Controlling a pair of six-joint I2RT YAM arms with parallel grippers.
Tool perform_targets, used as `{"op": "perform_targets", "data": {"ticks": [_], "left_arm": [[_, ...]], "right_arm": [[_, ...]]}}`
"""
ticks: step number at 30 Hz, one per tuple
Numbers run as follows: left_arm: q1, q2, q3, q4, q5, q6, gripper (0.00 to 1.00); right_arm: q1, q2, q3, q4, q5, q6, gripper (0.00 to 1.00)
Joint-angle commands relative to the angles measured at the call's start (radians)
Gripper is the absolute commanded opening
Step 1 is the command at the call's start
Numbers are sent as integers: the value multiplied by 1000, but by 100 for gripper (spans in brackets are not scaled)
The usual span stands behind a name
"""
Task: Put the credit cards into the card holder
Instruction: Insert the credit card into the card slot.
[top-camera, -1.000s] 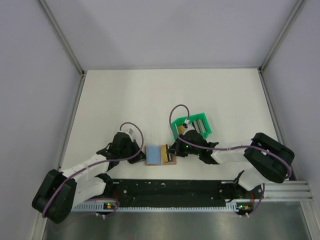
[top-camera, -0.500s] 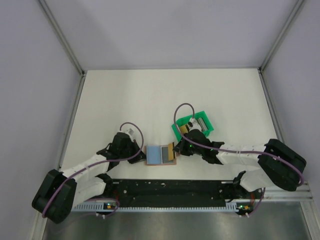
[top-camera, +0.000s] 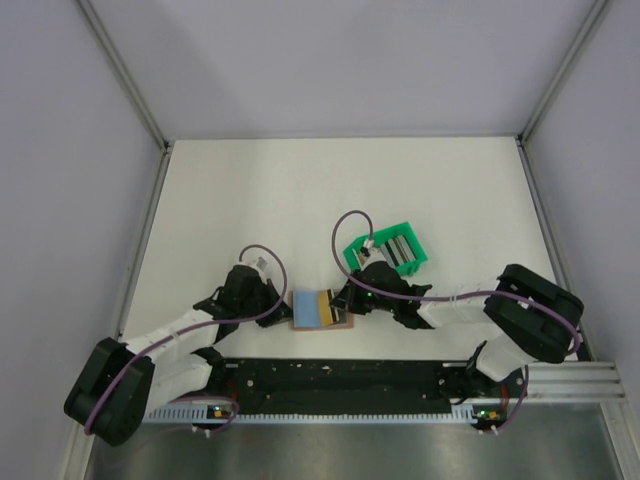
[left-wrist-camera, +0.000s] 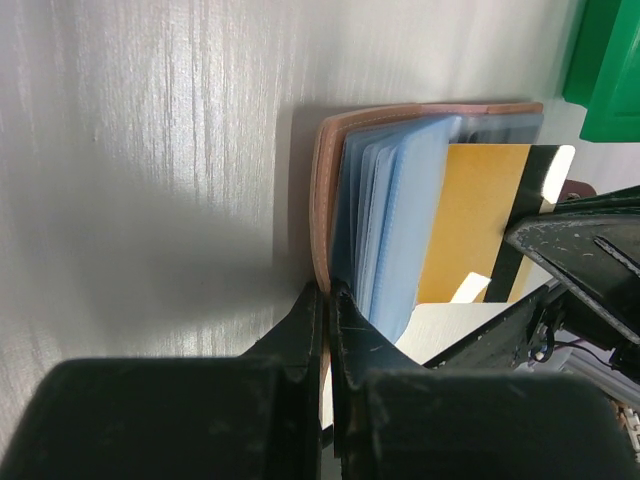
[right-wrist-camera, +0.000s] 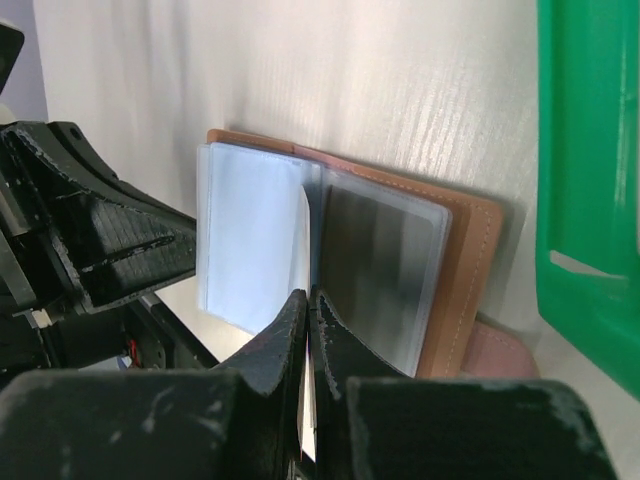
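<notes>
Credit cards (top-camera: 395, 247) wait in the green tray (right-wrist-camera: 590, 200) while the right gripper (right-wrist-camera: 308, 300) pinches one yellow card (left-wrist-camera: 470, 225) partway into the card holder (left-wrist-camera: 322, 190), whose edge the left gripper (left-wrist-camera: 328, 300) clamps.

Fingers (right-wrist-camera: 262, 372) pinching edge-on card (right-wrist-camera: 304, 240), open card holder (right-wrist-camera: 472, 262) beneath, green tray (right-wrist-camera: 590, 150) at right

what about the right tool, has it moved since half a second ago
yes: the right tool slid left, away from the green tray, over the card holder
</notes>
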Motion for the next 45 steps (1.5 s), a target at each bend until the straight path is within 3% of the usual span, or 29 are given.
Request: {"op": "perform_targets", "data": {"ticks": [1, 13, 22, 32, 40, 45], "left_arm": [[-2, 11, -44, -15, -41, -7, 0], [-2, 9, -51, -7, -38, -12, 0], [-4, 5, -59, -2, -38, -7, 0], [-2, 5, -67, 12, -34, -20, 0], [-2, 6, -62, 13, -35, -23, 0], [-2, 9, -58, 16, -35, -23, 0]], "right_arm": [[10, 51, 43, 97, -41, 28, 0], [10, 89, 29, 69, -7, 88, 0], [-42, 103, 58, 61, -53, -38, 0], [-32, 172, 20, 129, -67, 86, 0], [14, 168, 104, -106, -46, 114, 1], [42, 166, 164, -181, -38, 96, 7]]}}
